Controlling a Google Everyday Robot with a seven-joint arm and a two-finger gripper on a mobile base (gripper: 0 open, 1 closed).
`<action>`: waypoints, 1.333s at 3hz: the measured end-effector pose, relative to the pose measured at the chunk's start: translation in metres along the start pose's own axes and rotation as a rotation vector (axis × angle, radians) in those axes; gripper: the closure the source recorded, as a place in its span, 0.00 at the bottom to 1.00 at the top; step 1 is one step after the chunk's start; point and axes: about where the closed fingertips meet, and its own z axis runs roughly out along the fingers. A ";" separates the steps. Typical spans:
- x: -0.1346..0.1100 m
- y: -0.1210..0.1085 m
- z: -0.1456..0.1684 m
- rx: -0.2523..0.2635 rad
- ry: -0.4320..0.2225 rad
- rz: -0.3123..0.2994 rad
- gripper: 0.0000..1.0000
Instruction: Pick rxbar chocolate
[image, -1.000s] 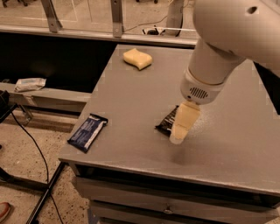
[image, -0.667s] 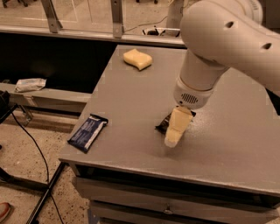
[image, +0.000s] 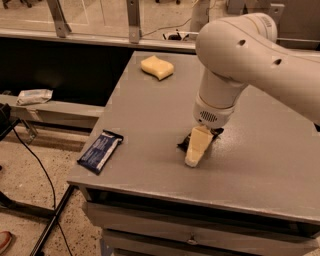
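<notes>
Near the bench's (image: 150, 170) front edge, the gripper (image: 196, 149), mostly open and closing, overlies the presumably light, slippery rxbar chocolate (image: 184, 145); grip its long edges.

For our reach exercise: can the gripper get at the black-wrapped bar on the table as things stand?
Probably yes: the gripper sits right over the rxbar chocolate; the blue bar and yellow sponge lie well aside.
</notes>
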 end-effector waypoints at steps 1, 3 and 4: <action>0.000 -0.002 0.001 -0.019 0.005 0.021 0.49; -0.001 -0.004 -0.019 -0.018 -0.008 0.021 1.00; 0.009 -0.023 -0.078 -0.003 -0.174 0.023 1.00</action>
